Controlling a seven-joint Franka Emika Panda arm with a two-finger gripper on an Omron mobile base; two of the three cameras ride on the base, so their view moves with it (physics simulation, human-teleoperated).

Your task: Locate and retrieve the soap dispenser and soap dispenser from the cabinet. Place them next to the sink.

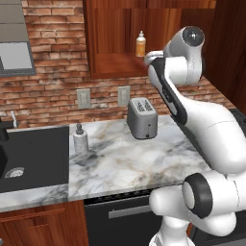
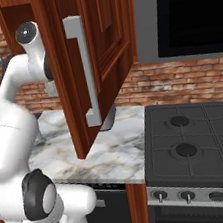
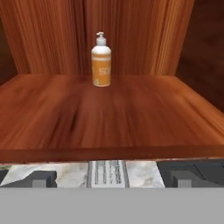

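The orange soap dispenser [image 3: 101, 60] with a white pump stands upright at the back of the cabinet [image 3: 109, 113] shelf, straight ahead of my gripper [image 3: 109, 178]. The gripper is open and holds nothing, its dark fingertips [image 3: 38, 178] just in front of the shelf's front edge. From the left base view the orange bottle [image 1: 140, 44] shows inside the cabinet [image 1: 115, 48], left of my raised arm. The grey-white marbled soap dispenser [image 1: 80, 139] stands on the counter beside the black sink [image 1: 33, 153].
A silver toaster [image 1: 142, 117] sits on the marble counter [image 1: 129, 163] below the cabinet. The open cabinet door [image 2: 96, 60] with its grey handle hangs right of my arm. A black stovetop [image 2: 199, 141] lies to the right.
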